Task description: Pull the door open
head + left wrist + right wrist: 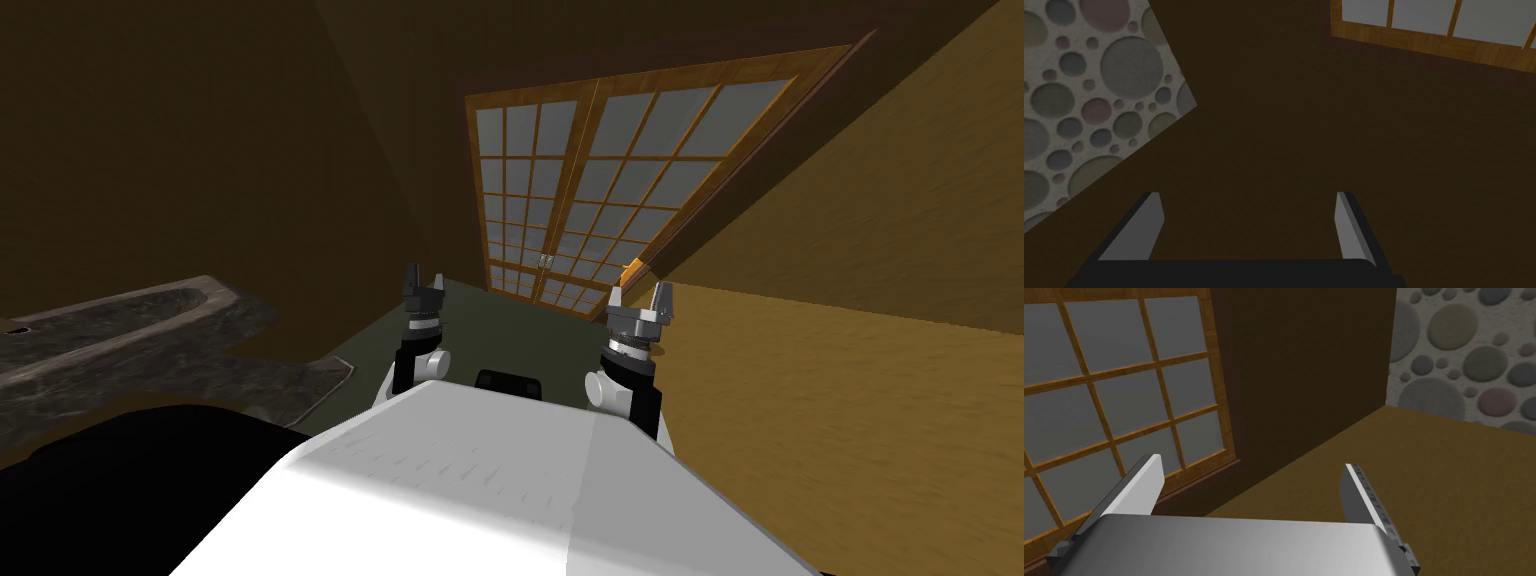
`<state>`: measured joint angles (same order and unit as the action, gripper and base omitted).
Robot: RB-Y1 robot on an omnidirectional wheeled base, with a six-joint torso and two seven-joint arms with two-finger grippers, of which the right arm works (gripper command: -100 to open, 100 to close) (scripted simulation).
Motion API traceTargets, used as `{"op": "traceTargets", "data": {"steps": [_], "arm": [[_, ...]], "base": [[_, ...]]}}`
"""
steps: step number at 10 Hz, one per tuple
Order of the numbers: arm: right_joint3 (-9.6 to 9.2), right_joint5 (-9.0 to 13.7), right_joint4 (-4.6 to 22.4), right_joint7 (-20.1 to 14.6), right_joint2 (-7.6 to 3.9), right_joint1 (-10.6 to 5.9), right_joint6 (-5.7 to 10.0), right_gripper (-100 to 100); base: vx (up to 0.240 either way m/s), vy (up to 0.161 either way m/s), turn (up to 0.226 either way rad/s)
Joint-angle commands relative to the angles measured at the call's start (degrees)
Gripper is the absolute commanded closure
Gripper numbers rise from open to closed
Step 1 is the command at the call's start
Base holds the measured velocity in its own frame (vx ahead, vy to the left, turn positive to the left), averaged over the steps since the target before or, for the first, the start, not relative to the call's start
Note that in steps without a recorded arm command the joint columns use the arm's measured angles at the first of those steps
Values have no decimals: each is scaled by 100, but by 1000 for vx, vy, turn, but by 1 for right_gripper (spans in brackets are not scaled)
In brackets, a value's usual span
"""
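Straight ahead, at twelve o'clock, stood the door (600, 190). It was a double door with a brown wood frame and lots of little grey panes. Its two halves met in the middle and looked shut. Two tiny handles (545, 260) sat side by side where the halves met.

Both arms were held up in front of the door, well apart from it and touching nothing. The left jaws were at eleven o'clock. Their fingers (1155, 215) were spread wide with nothing between them, and they faced a dark brown wall (1304, 125) next to a corner of the door. The right jaws were at one o'clock. Their fingers (1149, 480) were spread wide too and held nothing, and they faced the door's edge.

A yellow-brown wall (850, 400) ran along at three o'clock. At nine o'clock lay a dark stony surface (120, 340) with a long dip in it. The floor (420, 330) between was dark grey-green.
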<state>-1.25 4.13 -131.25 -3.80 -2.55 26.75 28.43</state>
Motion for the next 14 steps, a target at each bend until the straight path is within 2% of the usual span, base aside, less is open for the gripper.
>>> {"op": "traceTargets", "data": {"steps": [1, 3, 8, 14], "arm": [[31, -50, 114, 104, -25, -16, 36, -100], [71, -114, 260, 238, -52, -36, 82, -100], [237, -383, 871, 798, -142, -122, 276, -100], [432, -697, 1585, 1452, -214, -223, 501, -100]], "base": [[92, -1, -20], [198, 25, -19], [207, 34, -28], [151, 30, -31]]}}
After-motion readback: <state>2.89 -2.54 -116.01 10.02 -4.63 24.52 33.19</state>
